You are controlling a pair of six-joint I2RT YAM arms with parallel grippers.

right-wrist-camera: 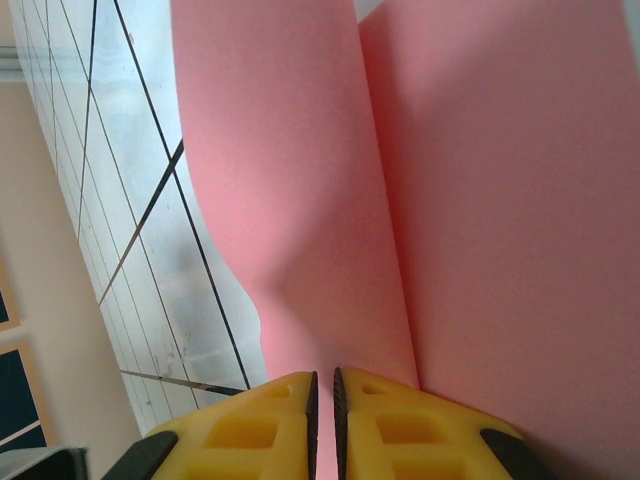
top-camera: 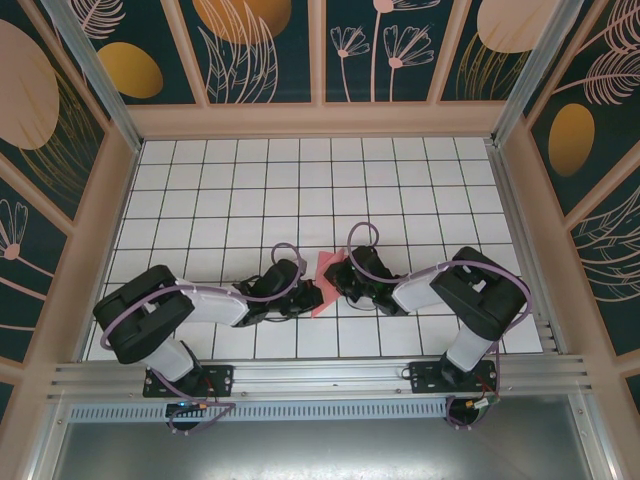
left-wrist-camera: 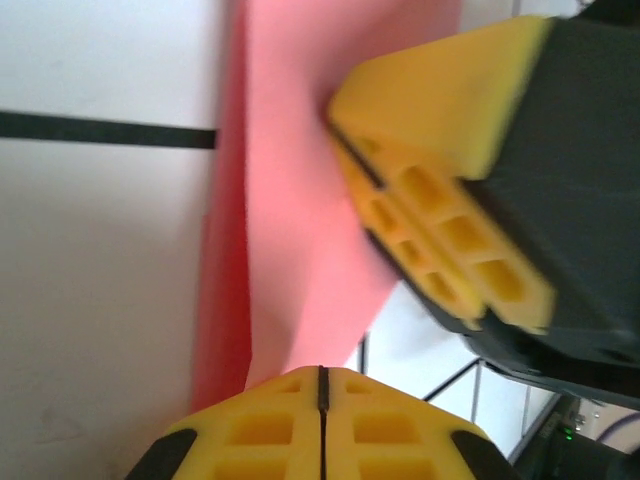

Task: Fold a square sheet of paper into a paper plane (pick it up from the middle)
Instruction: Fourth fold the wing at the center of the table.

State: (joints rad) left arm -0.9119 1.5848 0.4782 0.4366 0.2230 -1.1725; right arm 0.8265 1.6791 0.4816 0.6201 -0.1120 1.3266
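Paper folding on a white grid-tiled table (top-camera: 300, 180), seen from above and from both wrist cameras. The two black robot arms reach inward from the near edge and meet just in front of centre, where a pink sheet of paper (top-camera: 326, 264) sits between them, partly hidden by the grippers. The left gripper (left-wrist-camera: 321, 385) has its yellow fingers pressed together, with the sheet's edge running into them. The right gripper (right-wrist-camera: 322, 395) is slightly open, with a doubled layer at its fingers. Its wrist view shows two pink panels meeting along a soft, rounded fold that is not yet pressed flat. From the left wrist, the right gripper's fingers (left-wrist-camera: 345, 140) appear at the far edge of the sheet, which is lifted off the tiles. The paper looks very light and limp; it bows between the two grippers and would likely crumple or tear if pulled hard. Holding it close to the edges, with gentle tension, seems best for keeping the fold line straight.
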